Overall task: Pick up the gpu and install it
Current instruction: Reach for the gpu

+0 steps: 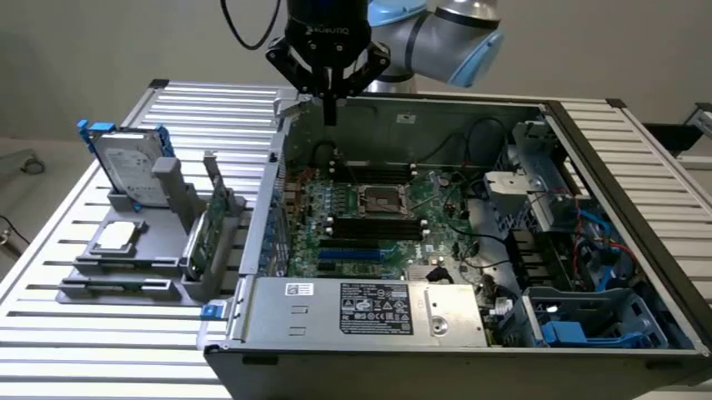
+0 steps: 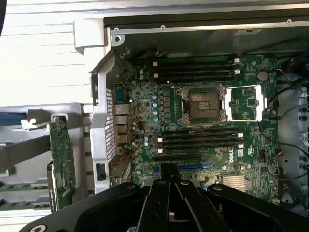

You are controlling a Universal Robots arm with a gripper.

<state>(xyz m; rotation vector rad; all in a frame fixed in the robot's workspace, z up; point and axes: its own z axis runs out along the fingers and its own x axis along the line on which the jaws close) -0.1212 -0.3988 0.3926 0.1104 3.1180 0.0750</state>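
Note:
The gpu [image 1: 208,227] stands on edge in a slot of the grey holder [image 1: 122,275], just outside the computer case on the exterior view's left. Seen from the wrist it is a thin green card [image 2: 62,166] with its silver bracket end up. My gripper [image 1: 330,112] hangs high over the left part of the open case, well away from the gpu. Its black fingers [image 2: 161,193] come together to a single tip, shut, with nothing between them. Below lies the green motherboard [image 1: 333,217] with blue expansion slots [image 1: 350,250].
A silver hard drive in a blue frame [image 1: 128,162] stands upright in the holder, and a small square silver chip [image 1: 117,237] lies flat on it. The case holds a CPU socket [image 2: 203,105], a power supply [image 1: 378,308], cables and drive bays [image 1: 579,250]. A slatted metal table [image 1: 67,217] bears it all.

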